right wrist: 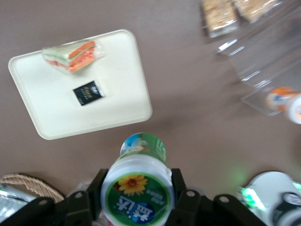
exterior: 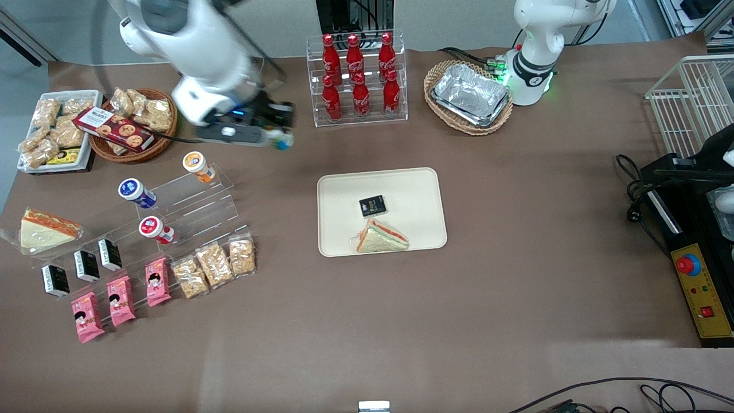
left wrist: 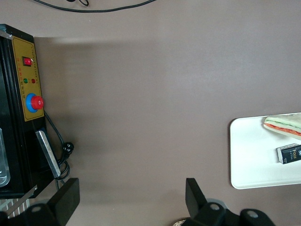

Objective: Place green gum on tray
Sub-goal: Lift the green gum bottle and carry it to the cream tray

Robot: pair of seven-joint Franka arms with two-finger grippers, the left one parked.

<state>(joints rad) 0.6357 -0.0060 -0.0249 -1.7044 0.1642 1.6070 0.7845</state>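
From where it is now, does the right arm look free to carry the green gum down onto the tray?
Probably yes. The gripper holds the green gum above bare table beside the tray; the sandwich and the small black packet leave much of it bare.

The front view looked steeply down over the whole table (exterior: 367,321); both wrist views faced down from nearer; all three shared the tray (exterior: 344,229) (left wrist: 249,155) (right wrist: 117,89).
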